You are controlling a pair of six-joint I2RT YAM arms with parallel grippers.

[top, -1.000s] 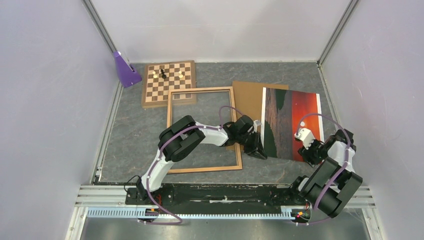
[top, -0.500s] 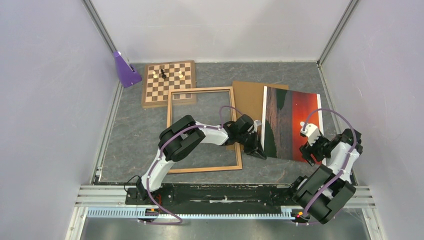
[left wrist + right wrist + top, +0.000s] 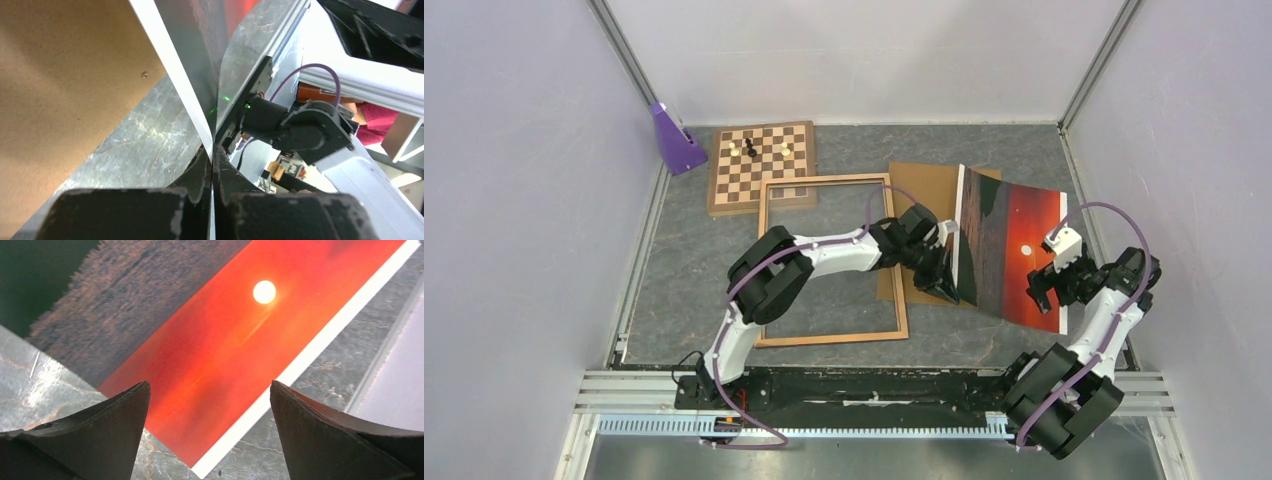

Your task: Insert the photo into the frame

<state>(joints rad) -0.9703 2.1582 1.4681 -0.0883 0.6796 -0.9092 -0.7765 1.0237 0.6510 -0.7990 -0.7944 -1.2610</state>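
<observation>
The photo, a sunset print with red sky, white sun and dark sea, is tilted up on its left side at the right of the table. My left gripper is shut on its left white edge and holds that edge off the table. My right gripper is open and empty just above the photo's near right corner, touching nothing. The frame, light brown wood, lies flat left of the photo, its opening showing the table.
A plain brown backing board lies under the photo's left part and beside the frame. A chessboard with a few pieces sits at the back left, a purple object beside it. Walls close in left, right and back.
My left gripper has lifted the photo's left edge, so the print now tilts. My right gripper has moved up and back, off the photo's near edge.
</observation>
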